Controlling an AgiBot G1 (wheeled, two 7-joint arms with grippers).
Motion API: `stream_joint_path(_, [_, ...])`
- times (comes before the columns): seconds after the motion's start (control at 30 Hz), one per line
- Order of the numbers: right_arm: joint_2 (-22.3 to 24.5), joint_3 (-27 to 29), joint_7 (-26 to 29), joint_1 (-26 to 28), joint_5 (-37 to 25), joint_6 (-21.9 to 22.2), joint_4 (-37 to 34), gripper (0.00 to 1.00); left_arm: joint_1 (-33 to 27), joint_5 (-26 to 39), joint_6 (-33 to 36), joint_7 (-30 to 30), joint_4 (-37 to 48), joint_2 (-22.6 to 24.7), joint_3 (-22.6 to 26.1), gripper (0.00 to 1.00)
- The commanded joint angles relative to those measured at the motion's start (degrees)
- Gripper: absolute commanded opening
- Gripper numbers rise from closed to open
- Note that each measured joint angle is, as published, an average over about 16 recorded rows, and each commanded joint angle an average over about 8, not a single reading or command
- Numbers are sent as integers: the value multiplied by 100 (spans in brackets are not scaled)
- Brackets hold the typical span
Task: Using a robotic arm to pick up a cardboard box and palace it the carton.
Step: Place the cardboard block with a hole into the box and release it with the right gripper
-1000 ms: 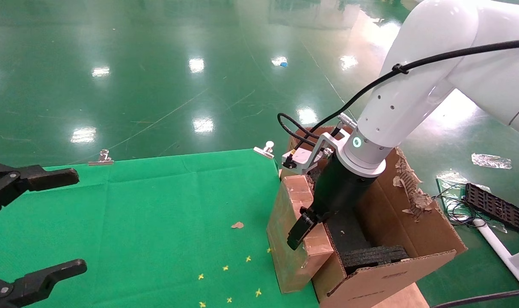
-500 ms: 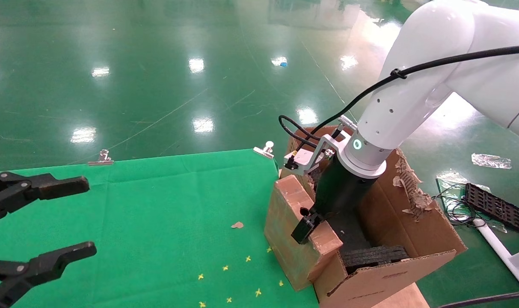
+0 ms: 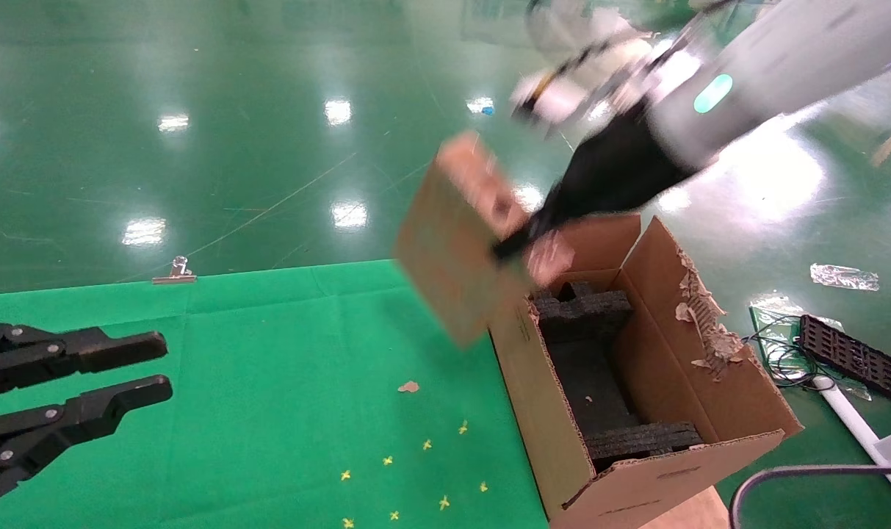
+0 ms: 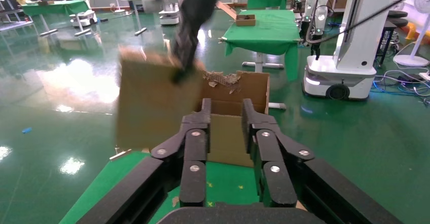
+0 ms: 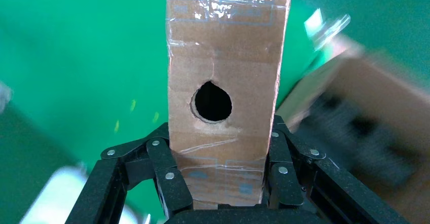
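Presently the right gripper [image 5: 221, 183] is clamped on the cardboard box [image 3: 460, 235] across its narrow taped faces, holding it tilted in the air beside the carton [image 3: 658, 441], presumably to clear the flaps. The left gripper [image 3: 151, 364] hangs idle over the green cloth [image 3: 269, 382], jaws slightly apart.

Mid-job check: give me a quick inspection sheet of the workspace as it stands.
Surface: green cloth, yellow marks, a cardboard scrap.
Job's things: cardboard box held in the air, tilted, beside the open carton; black foam inside.
Clutter: clip at the cloth's far edge; black tray, plastic wrap on the floor.
Grippers: right gripper clamps the box; left gripper idle over the cloth.
Cables: loose wires by the tray.
Surroundings: glossy green floor.
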Motion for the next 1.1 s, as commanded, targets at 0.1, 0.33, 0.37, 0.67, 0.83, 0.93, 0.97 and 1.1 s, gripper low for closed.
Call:
stream_joint_path(0.1, [255,173,-386,398,-69,105,-362,0,0,-1,-1,1,0,-1,1,0])
stream_joint_path(0.33, [471,-5,-627,558,-493,-55,-1179,0,-1,-3,-2,2,0,-2,4,0])
stream_joint_path(0.37, [498,-39,-651,540,-539,-87,-1295,0,-1,-3,-2,2,0,-2,4,0])
stream_joint_path(0.67, [626,-247,-893,90,-646,-300,-2241,0,-2,-5,-3,4,0,-3,7,55])
stream_joint_path(0.83, [552,-349,-917,-258,-691,-301,-2732,0,-2,-6,-4,4,0,-4,9,100])
stream_joint_path(0.93, [464,-401,-898,-466,-715,-295,-3003,0,-2,-7,-4,5,0,-4,10,100])
stream_joint_path(0.97, [433,-411,-895,-537,-713,-288,-3090,0,-2,-7,-4,5,0,-4,10,100])
stream_joint_path(1.1, [313,-442,-936,-793,-716,-191,-3415,0,-3,-8,-5,6,0,-5,12,100])
